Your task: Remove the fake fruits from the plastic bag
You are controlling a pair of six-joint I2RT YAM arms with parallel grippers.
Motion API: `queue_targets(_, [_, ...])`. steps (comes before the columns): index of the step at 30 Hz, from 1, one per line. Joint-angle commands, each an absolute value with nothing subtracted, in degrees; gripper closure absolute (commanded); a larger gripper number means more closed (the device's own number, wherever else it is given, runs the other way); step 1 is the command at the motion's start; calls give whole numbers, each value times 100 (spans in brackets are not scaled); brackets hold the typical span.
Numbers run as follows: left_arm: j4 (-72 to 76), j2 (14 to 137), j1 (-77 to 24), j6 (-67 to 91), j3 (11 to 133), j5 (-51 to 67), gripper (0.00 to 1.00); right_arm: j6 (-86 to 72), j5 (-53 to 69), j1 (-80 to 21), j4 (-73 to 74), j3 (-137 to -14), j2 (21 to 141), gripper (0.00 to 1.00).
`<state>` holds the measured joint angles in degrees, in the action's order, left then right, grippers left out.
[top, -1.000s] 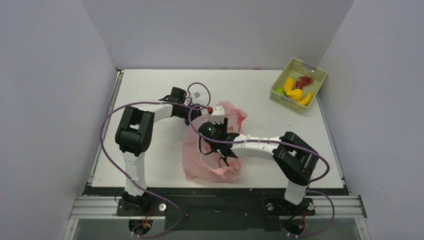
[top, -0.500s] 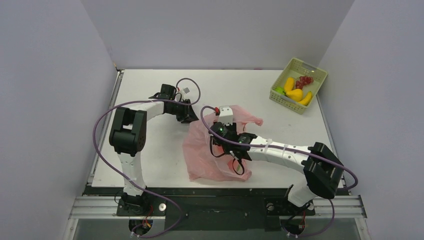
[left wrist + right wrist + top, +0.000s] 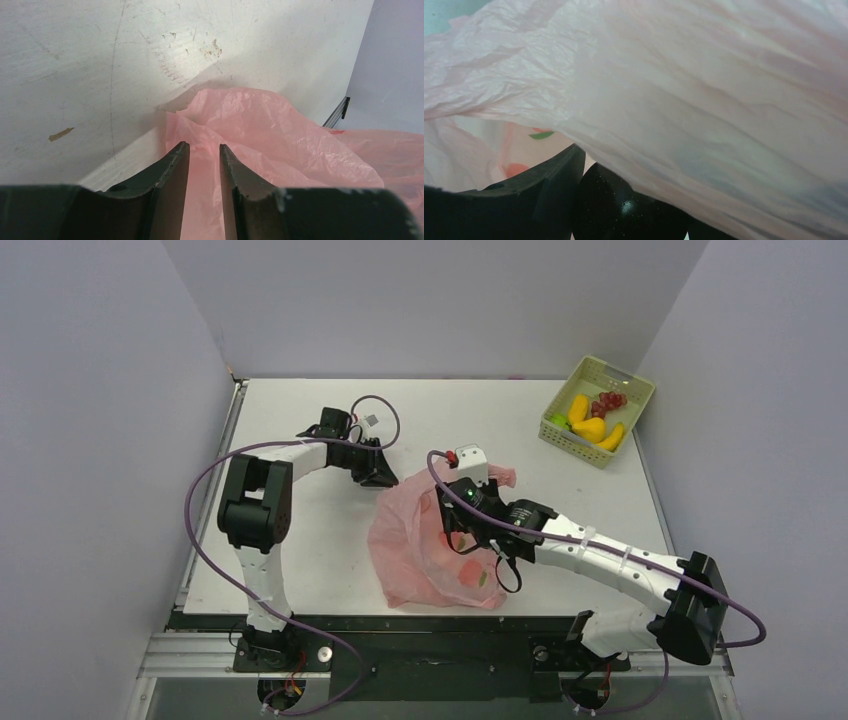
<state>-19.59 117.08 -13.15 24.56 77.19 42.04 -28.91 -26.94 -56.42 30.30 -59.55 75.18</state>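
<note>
Narrowly parted, the jaws of the left gripper [image 3: 204,150] leave a slim gap filled with pink film, and whether they actually pinch that film I cannot tell. Its two dark fingers [image 3: 172,170] lie low over the white table [image 3: 75,60], right at the far left corner of the plastic bag [image 3: 420,560]. The jaws of the right gripper [image 3: 462,537] are buried inside the bag and closed around a dark purple fruit [image 3: 624,212], round and glossy. One finger [image 3: 549,192] presses against its side, while the other is almost wholly out of the wrist view. Crinkled pink film drapes over the top of that gripper and fills most of its camera. On the film a printed red fruit [image 3: 514,169] with a green leaf shows as a blur just beside the gripper. The bag sits bunched up on the table between the two arms, near the front edge, with the right arm reaching into it from the right. Well apart, in the far right corner, stands a pale green basket [image 3: 628,377] holding a yellow-orange fruit [image 3: 590,427], a banana [image 3: 612,438], a grape bunch [image 3: 607,401] and a green fruit [image 3: 556,421]
</note>
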Motion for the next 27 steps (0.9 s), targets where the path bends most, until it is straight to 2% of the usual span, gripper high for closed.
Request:
queue_targets(1, [-1996, 11316, -1243, 2230, 7893, 4064, 74, -2726, -2676, -5593, 3702, -6198, 7180, 100])
queue_targets(8, [-2252, 11057, -1176, 1954, 8012, 3715, 73, -2734, -2001, -5589, 3511, -6310, 6134, 100])
queue_targets(17, [-2372, 10388, -874, 1776, 7943, 3118, 71, -2445, -2343, -5414, 2867, -6882, 5097, 100])
queue_targets(22, [-2313, 10161, -766, 1830, 7871, 3113, 70, -2530, -1234, -4972, 2449, -7188, 5266, 100])
queue_targets(27, [-2172, 9979, -765, 1902, 7735, 3264, 70, -2812, -684, -4776, 2108, -7120, 6062, 100])
